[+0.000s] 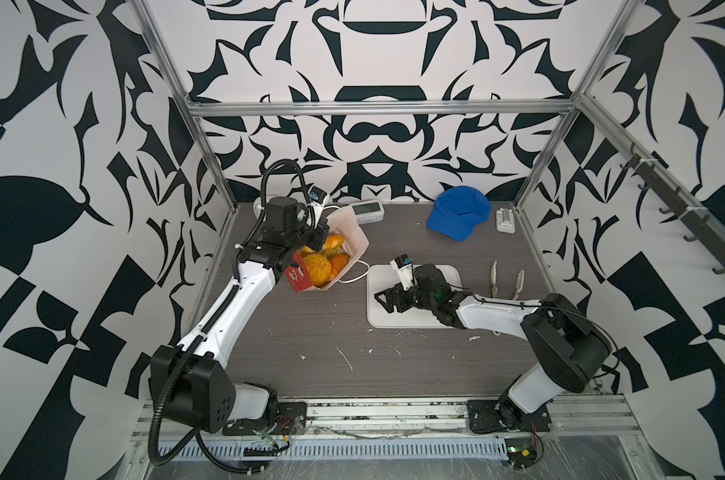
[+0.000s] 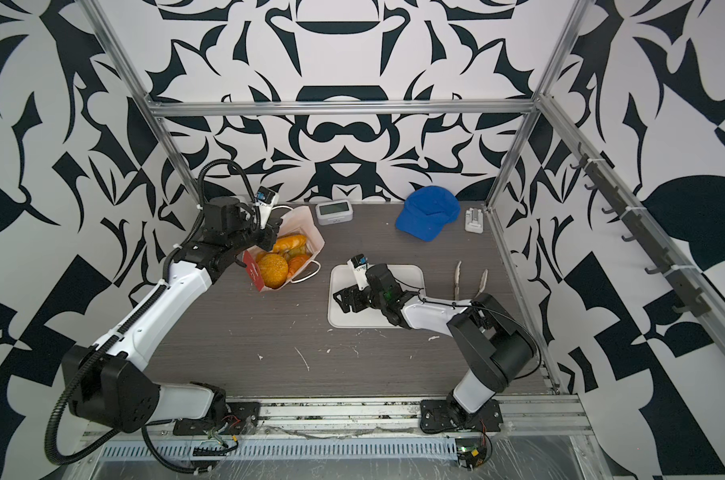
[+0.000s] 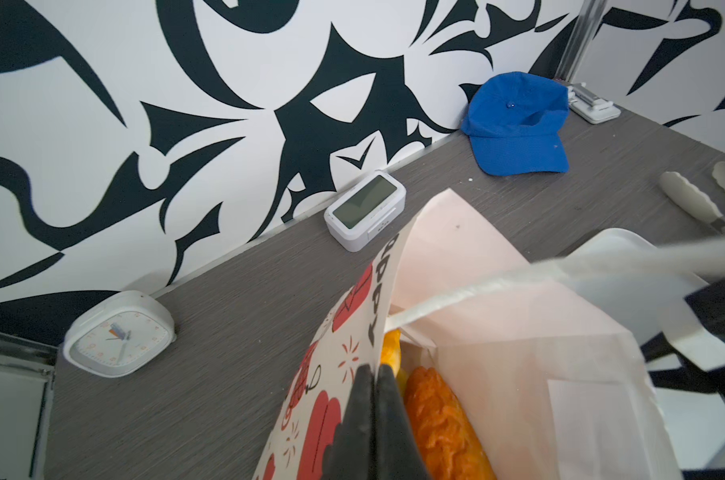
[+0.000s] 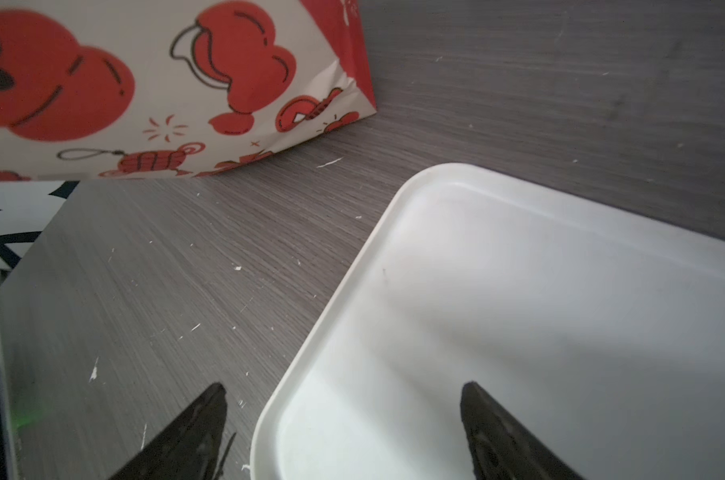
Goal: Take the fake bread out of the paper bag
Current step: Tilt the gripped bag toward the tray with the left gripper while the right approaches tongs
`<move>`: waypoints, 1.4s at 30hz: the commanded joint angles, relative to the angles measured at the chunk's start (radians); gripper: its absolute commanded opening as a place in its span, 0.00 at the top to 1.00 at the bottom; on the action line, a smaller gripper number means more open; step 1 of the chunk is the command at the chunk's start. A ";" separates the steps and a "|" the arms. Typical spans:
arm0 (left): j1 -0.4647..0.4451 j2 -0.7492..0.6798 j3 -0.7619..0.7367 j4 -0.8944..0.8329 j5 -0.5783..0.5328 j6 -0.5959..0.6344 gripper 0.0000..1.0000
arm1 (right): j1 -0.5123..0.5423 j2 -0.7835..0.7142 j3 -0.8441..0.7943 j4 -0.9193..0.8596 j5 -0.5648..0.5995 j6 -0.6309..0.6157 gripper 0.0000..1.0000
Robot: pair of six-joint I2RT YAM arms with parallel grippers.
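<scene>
Paper bag (image 3: 518,353) edge within left claw (image 3: 376,370)

Black letters on the paper bag (image 3: 344,316) read roughly "APPY" (the start is hidden); the analog clock (image 3: 117,334) numerals are too blurred.

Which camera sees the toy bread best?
Both top views: they look into the open paper bag at several pieces of fake bread. The left wrist view shows only two pieces partly; the right wrist view, just the bag's outside.
</scene>
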 commanded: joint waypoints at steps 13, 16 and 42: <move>-0.189 -0.075 -0.168 0.104 -0.065 -0.188 1.00 | -0.099 -0.348 0.015 -0.338 0.512 -0.130 0.07; -0.216 -0.075 -0.207 0.134 -0.079 -0.220 1.00 | -0.169 -0.401 -0.025 -0.344 0.484 -0.098 0.08; -0.200 0.146 -0.265 0.431 -0.229 -0.282 1.00 | -0.568 -0.381 -0.046 -0.648 0.473 0.060 0.01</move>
